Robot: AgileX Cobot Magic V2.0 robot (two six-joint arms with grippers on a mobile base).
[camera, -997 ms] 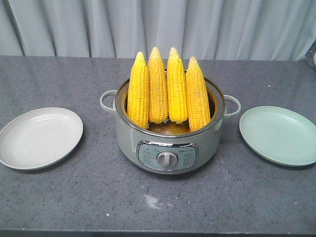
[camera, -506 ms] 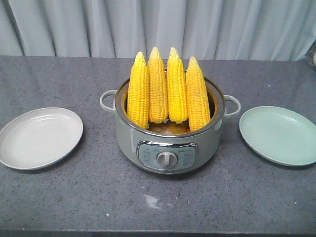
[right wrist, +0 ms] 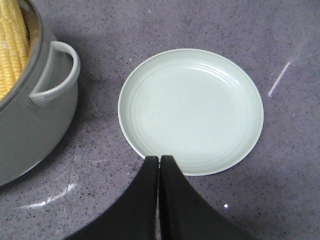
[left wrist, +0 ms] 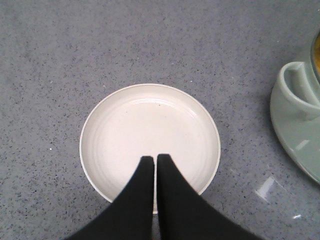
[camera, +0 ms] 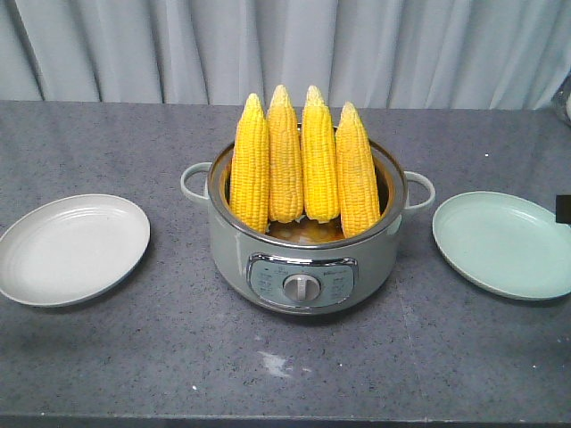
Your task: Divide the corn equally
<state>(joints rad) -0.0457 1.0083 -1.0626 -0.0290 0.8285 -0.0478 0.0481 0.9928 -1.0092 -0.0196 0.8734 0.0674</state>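
Several cobs of yellow corn (camera: 285, 160) stand upright, tips up, in a grey-green electric pot (camera: 303, 259) at the table's middle. An off-white plate (camera: 71, 250) lies left of the pot and a pale green plate (camera: 504, 245) lies right of it; both hold nothing. My left gripper (left wrist: 155, 157) is shut on nothing and hovers short of the off-white plate (left wrist: 150, 120). Shut and holding nothing too, my right gripper (right wrist: 159, 157) hangs short of the green plate (right wrist: 192, 107). Corn (right wrist: 12, 40) shows at the right wrist view's top left.
The pot has a side handle (left wrist: 300, 95) toward the white plate and another handle (right wrist: 57, 75) toward the green plate. The dark speckled tabletop (camera: 134, 357) runs back to a grey curtain (camera: 178, 45). A small dark shape (camera: 563, 209) shows at the right edge.
A small dark shape has come into the front view at the right edge, above the green plate. The corn, pot and plates have not moved.
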